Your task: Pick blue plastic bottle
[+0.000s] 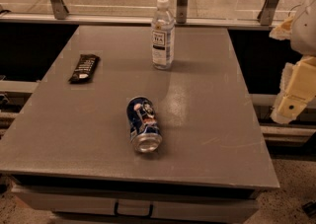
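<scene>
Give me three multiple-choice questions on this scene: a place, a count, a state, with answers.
1. Where is the gripper relative to the table? A above its middle; B past its right edge; C past its left edge.
2. How many things are on the table? A two; B five; C three.
3. How does the blue soda can rest? A on its side; B upright; C crushed flat.
Answers: 1 B, it hangs beyond the right edge, apart from the blue plastic bottle. 2 C, bottle, can and dark snack bar. 3 A, its silver end faces the camera.
</scene>
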Robot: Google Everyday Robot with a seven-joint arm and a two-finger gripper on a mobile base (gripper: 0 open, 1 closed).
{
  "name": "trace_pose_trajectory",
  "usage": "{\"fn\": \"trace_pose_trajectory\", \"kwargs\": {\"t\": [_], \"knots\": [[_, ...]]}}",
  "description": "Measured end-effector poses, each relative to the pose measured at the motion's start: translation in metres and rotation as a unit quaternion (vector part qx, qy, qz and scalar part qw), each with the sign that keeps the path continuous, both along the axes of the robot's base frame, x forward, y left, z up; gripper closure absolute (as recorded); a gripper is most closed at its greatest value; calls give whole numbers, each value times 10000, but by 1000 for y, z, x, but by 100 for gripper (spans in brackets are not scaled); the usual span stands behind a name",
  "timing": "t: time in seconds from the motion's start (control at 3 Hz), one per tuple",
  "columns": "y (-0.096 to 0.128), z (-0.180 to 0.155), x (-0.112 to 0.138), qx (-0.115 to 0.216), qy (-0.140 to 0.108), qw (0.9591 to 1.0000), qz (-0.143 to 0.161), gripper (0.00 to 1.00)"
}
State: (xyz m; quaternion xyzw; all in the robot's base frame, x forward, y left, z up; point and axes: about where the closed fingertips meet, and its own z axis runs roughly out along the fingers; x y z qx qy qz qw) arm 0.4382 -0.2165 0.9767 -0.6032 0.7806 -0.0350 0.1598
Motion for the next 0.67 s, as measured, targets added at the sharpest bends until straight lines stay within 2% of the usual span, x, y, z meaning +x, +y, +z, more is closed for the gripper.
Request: {"fn": "trace_pose_trajectory", "kwargs": {"t": [0.33, 0.67], "knots": [[1, 0, 1, 5, -13, 10000, 5, 0], [28, -10, 28, 203, -159, 9994, 246, 0]]}}
